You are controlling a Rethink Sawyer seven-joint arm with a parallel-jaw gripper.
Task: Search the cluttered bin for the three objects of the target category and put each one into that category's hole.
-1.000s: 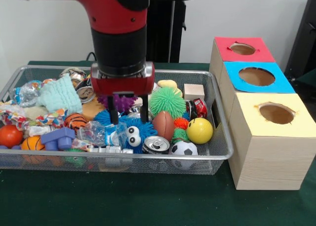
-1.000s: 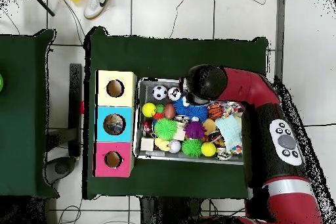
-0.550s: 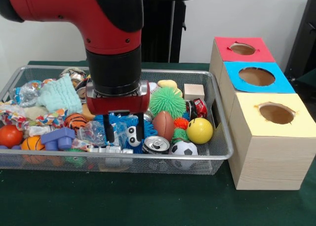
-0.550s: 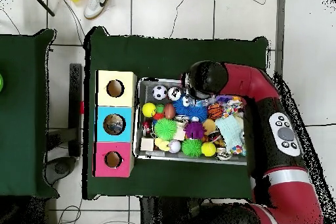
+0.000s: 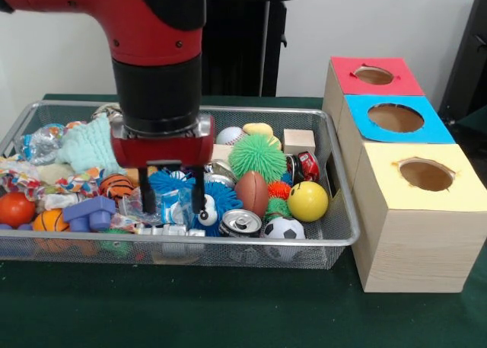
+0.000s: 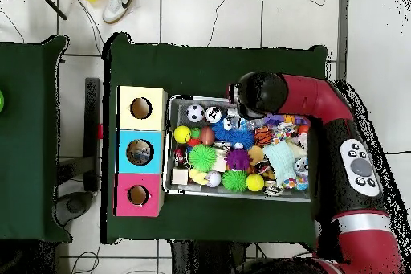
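Between the open pincer (image 5: 173,204): crumpled wrapper (image 5: 169,207).

Front view: close, low, facing across the surface (image 5: 228,310) at the bin (image 5: 335,211). Overhead view: high, straight down. Both share bin and boxes (image 6: 140,150).

Glossy red arm (image 5: 152,17) with black cylindrical wrist section, red gripper (image 5: 173,199) housing, 2 slim black fingers (image 5: 148,198)

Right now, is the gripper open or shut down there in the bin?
Open. In the front view the gripper has its two fingers apart, lowered over the crumpled clear plastic inside the wire bin, with nothing clamped between them.
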